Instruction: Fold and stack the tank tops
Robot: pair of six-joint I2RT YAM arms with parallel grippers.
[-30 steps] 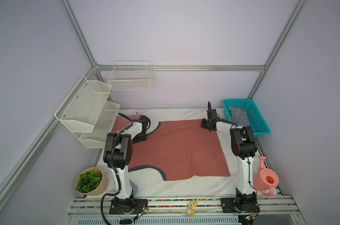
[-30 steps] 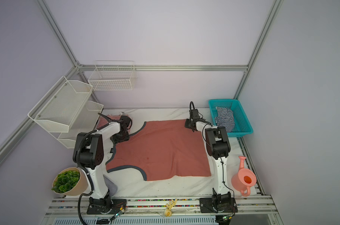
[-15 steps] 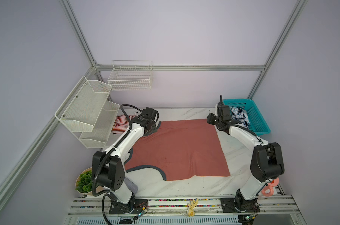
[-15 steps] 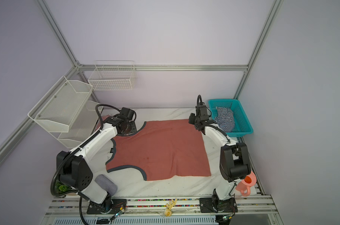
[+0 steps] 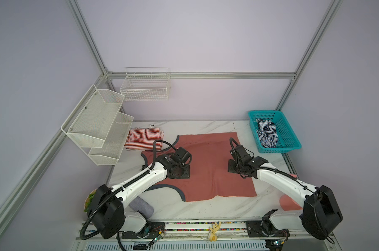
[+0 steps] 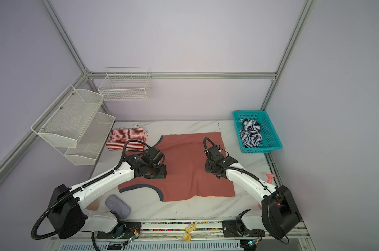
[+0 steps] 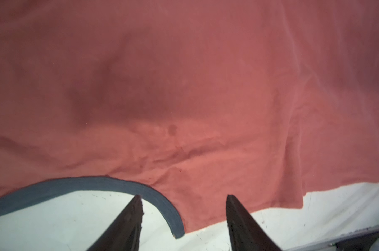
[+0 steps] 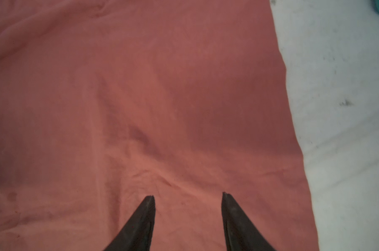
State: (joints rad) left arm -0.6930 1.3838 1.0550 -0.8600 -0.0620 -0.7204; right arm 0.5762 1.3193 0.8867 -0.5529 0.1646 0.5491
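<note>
Under left pincer (image 7: 183, 196), salmon tank top (image 5: 208, 165) part-hidden

Robot lab test cell. Marble-look table (image 5: 206, 208) boxed in by bare lilac walls (image 5: 206, 43) and aluminium frame bars (image 5: 201, 75). Left arm (image 5: 140, 184) and right arm (image 5: 279, 180) bolted to a rail (image 5: 184, 223) at the table's near edge. Mesh shelves (image 5: 97, 121) on the wall left of the table, teal basket (image 5: 277, 150) at its far right corner.

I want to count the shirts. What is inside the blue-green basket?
A crumpled navy-and-white striped tank top lies in the basket. Anything beneath it is hidden by the cloth.
</note>
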